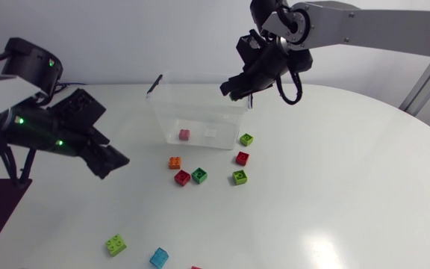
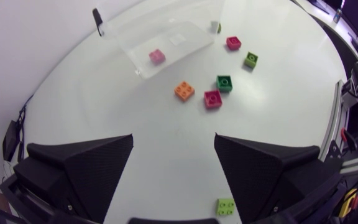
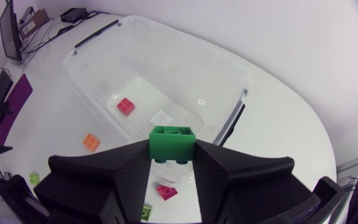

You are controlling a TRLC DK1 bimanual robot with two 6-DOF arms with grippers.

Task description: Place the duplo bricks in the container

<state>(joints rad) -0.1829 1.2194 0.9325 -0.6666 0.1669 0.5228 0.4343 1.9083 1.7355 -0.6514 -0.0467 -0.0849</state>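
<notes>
I count one clear container and eleven duplo bricks in all. There are three lime bricks and two red bricks. Two are green: one green brick between my right fingers and a second green one on the desk. Then one orange brick, one blue brick and one pink brick. The eleventh is a reddish sliver, mostly cut off. Two arms work here, my left arm and right arm.

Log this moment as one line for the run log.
right hand: shut on green brick, over container | left hand: open, empty | pink brick: in container
</notes>
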